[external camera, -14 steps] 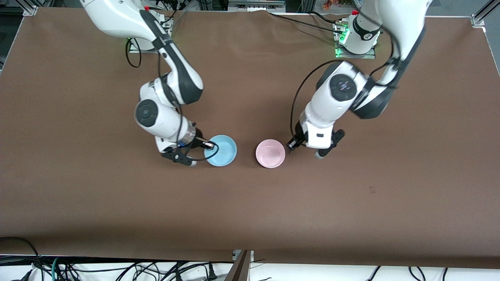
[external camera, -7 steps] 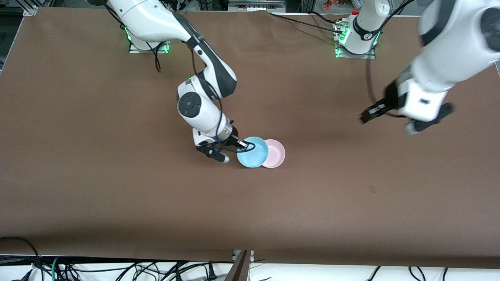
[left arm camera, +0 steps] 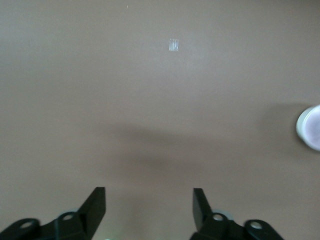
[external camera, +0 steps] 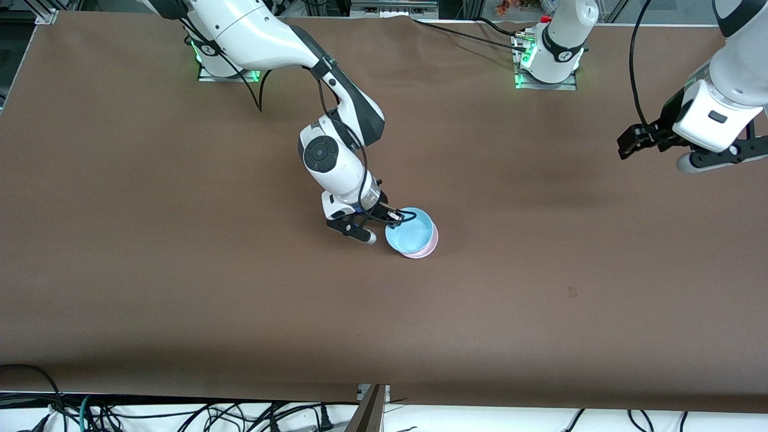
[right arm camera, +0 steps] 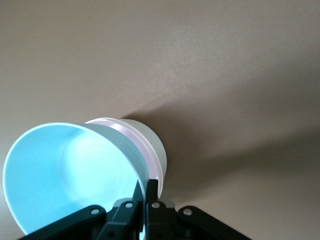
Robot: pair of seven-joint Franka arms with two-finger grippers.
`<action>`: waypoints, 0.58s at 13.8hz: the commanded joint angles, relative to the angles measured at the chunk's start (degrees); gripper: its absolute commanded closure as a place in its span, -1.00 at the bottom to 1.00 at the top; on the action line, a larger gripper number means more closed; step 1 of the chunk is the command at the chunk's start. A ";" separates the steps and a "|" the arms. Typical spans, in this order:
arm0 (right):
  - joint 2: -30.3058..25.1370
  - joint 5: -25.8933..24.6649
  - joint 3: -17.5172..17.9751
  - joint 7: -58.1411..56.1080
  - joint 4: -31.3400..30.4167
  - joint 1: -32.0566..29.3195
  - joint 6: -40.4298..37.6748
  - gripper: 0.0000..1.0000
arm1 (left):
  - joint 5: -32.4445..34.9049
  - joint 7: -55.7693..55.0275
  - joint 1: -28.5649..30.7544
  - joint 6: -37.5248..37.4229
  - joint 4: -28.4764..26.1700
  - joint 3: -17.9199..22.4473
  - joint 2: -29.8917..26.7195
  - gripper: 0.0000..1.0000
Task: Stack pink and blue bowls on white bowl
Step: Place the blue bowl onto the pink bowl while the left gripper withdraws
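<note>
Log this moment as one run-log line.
right gripper: shut on blue bowl rim, over pink bowl | left gripper: open, empty, waiting over left arm's table end | white bowl under pink

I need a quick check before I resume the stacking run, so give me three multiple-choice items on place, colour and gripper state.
1. Where is the blue bowl?
A. alone on bare table
B. over the pink bowl, covering most of it
C. under the left gripper

2. What colour is the bowl that the right gripper holds?
A. pink
B. white
C. blue

3. What is the state of the left gripper?
A. open and empty
B. shut on the pink bowl
C. shut on the blue bowl

Answers:
1. B, since only a sliver of pink rim shows around the blue bowl in the front view.
2. C, since the right wrist view shows the fingers pinching the blue rim.
3. A, since the left wrist view shows its fingers apart over bare table, toward the left arm's end.
</note>
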 commanded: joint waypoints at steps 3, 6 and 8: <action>2.69 -0.89 -0.78 1.20 3.16 1.73 0.66 1.00 | 1.87 4.70 -0.91 -2.90 -1.96 -0.14 -4.98 -1.00; 2.95 -0.89 -0.78 1.20 3.25 1.82 0.66 1.00 | 1.16 5.05 -0.91 -4.48 -1.87 -0.41 -7.00 -1.00; 3.04 -0.89 -0.78 1.11 3.16 1.82 0.66 1.00 | 0.81 9.59 -0.83 -5.18 -1.87 -0.32 -7.97 -1.00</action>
